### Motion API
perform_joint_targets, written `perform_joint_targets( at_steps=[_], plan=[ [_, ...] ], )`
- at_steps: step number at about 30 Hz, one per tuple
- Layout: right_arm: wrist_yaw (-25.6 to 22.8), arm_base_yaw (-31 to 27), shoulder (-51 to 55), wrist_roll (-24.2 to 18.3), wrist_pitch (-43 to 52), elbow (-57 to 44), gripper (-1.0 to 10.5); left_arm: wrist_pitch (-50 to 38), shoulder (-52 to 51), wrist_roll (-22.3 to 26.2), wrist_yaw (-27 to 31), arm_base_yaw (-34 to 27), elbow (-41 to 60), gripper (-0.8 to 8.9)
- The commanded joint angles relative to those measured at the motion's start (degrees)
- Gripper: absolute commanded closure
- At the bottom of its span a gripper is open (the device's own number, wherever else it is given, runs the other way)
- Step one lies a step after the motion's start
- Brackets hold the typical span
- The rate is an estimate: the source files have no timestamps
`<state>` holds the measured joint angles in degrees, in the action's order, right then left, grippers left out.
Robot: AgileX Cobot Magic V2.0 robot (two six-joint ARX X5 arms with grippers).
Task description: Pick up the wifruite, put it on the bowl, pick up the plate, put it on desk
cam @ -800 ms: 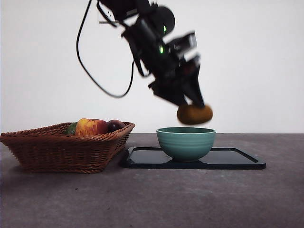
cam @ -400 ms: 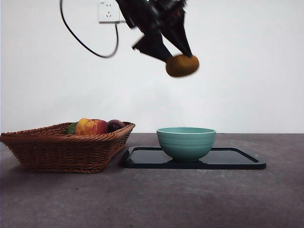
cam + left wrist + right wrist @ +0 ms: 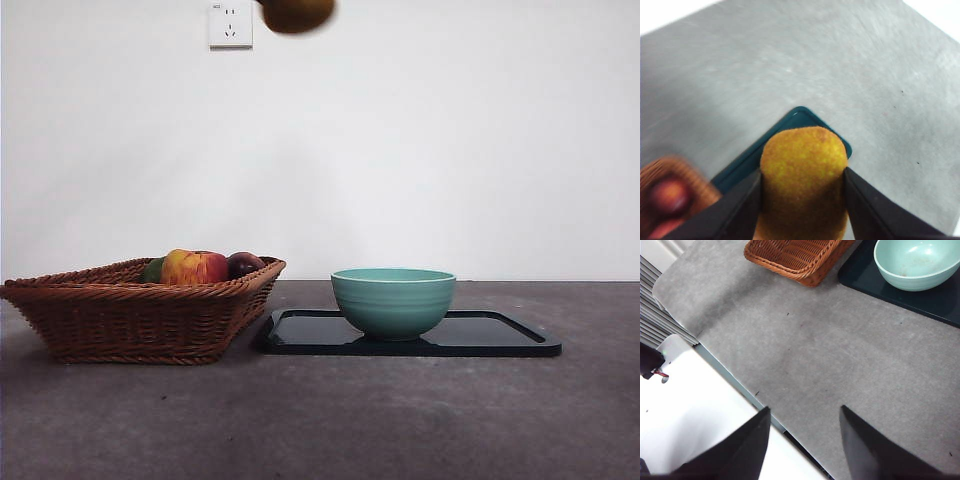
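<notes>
The wifruite (image 3: pixel 804 160), brown and fuzzy, is clamped between the two black jaws of my left gripper (image 3: pixel 802 172), high above the desk (image 3: pixel 320 420). In the front view only its underside (image 3: pixel 295 14) shows at the top edge, and the gripper itself is out of frame. The mint-teal bowl (image 3: pixel 393 300) stands empty on the plate (image 3: pixel 500 335), a dark rectangular tray. A corner of the plate (image 3: pixel 800 117) shows below the held fruit. My right gripper (image 3: pixel 804 410) is open over bare desk near its edge, apart from the bowl (image 3: pixel 915 265).
A brown wicker basket (image 3: pixel 140 315) with an apple (image 3: pixel 193 267) and a dark round fruit (image 3: pixel 243 264) stands left of the plate, close to its corner. A wall socket (image 3: pixel 230 24) is high on the white wall. The desk's edge (image 3: pixel 740 385) runs close to the right gripper.
The left gripper has lifted the wifruite from just above the bowl's rim up and to the left, leaving the top of the front view. Bowl, plate and basket have stayed put.
</notes>
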<state>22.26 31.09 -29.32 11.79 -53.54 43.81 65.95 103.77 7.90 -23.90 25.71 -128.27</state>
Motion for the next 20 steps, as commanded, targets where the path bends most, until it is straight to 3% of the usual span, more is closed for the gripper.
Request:
perform_joint_targets(
  at_steps=[1, 10, 20],
  plan=[
    [-0.2, 0.3, -0.1, -1.5, 0.4, 0.4, 7.3, 2.8, -1.9, -0.9, -0.1, -1.4, -2.0, 6.06],
    [-0.2, 0.3, -0.1, -2.9, 0.4, 0.4, 7.3, 11.3, -5.0, -1.3, 0.1, -5.8, -1.2, 6.06],
    [-0.2, 0.3, -0.1, -2.9, 0.3, 0.4, 7.3, 8.5, -5.0, -2.6, 0.1, -5.9, 12.1, 6.31]
  ],
)
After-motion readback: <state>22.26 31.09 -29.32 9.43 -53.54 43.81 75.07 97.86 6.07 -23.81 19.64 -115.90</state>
